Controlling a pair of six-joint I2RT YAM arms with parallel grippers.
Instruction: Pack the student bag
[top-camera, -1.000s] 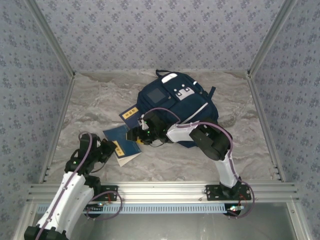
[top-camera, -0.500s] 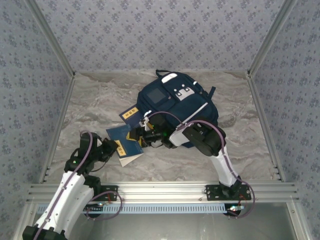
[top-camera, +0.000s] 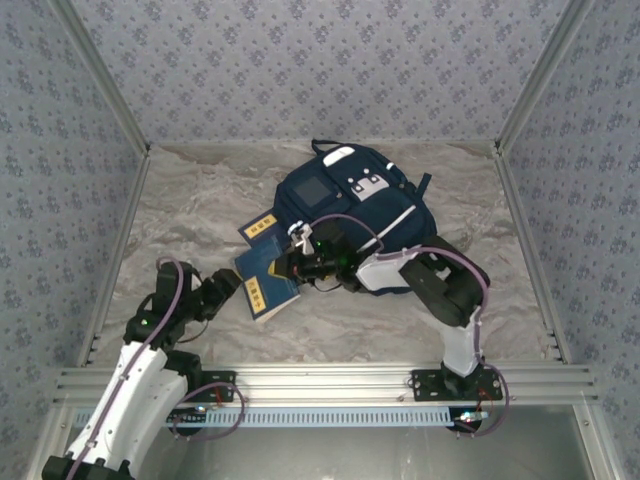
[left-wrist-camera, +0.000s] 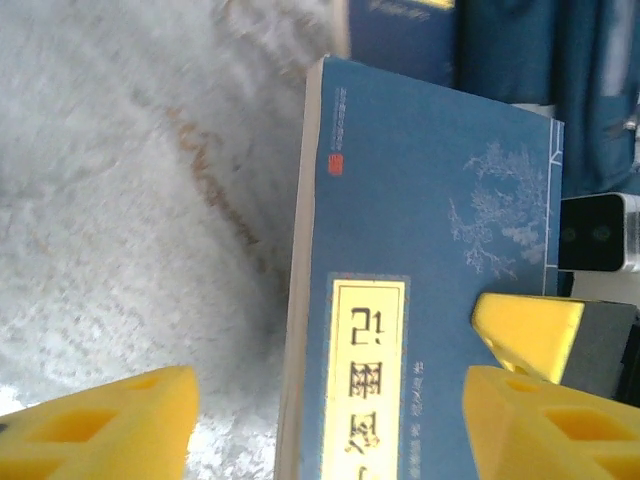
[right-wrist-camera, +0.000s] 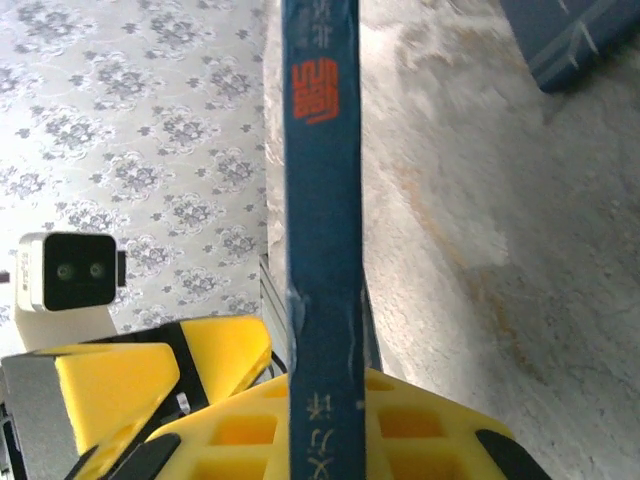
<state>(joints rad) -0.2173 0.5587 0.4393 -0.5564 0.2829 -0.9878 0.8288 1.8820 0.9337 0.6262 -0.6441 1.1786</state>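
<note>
Top external view: the bag (top-camera: 350, 205) lies flat on the middle-far part of the desk (top-camera: 190, 220), its far end close to the back wall (top-camera: 320, 70). I cannot tell where its mouth is, because the right arm covers its near side. Just left of that side the right pincer (top-camera: 290, 266) is clenched on a book (top-camera: 268, 285), pinching it near one end so that most of it reaches out to the left. The left pincer (top-camera: 228, 285) is released, its jaws spread about the book's near-left end and grasping nothing.

Likely trouble: with so short a pinch, the book may swivel or slip when swung toward the bag. If the right arm lifts while the left jaws bracket the book, a corner may catch a finger. A second book (top-camera: 262, 228) lies just beside the bag's left edge, and the carried one could knock it. The right arm's cable (top-camera: 345, 222) loops over the bag and might drag the fabric.

Room: bare desk lies left and far-left, and also right of the bag. The near rail (top-camera: 320, 380) and the side walls bound the rest.
</note>
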